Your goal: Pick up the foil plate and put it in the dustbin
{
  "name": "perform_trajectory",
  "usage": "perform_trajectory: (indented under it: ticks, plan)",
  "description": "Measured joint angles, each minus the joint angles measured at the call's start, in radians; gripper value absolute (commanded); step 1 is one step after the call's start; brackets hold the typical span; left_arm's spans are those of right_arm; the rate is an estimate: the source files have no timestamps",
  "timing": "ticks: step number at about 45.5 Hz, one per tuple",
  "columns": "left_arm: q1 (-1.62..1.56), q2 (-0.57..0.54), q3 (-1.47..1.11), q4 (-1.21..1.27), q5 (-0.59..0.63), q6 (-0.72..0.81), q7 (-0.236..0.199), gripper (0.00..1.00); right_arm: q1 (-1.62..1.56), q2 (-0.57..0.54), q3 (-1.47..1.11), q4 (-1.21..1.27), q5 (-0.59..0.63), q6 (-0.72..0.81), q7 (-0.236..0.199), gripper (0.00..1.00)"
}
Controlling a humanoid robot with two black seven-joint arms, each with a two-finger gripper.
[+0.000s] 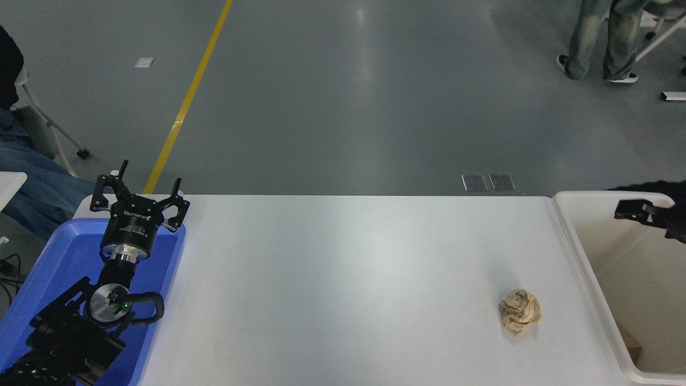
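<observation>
One dustbin (581,252), one blue tray (48,262), one brown paper ball (519,312), two robot hands (right one only partly visible), left hand (138,194), right hand (638,210)

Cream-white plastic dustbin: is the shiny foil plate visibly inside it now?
No: the part of the dustbin's inside in view shows no shiny foil.
</observation>
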Motion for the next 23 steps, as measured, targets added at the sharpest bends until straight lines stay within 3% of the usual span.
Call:
perform_trajectory:
  ticks: [6, 23]
  plan:
    - [0.001, 0.0, 0.0, 0.0, 0.0, 0.0, 0.0, 1.0, 0.235, 0.085, -0.073, 0.176, 0.043, 0.176, 0.002, 1.0]
    - [0.003, 0.0, -0.001, 0.001, -0.001, 0.002, -0.001, 1.0, 0.646, 0.276, -0.129, 0.451, 0.279, 0.32, -0.002, 1.0]
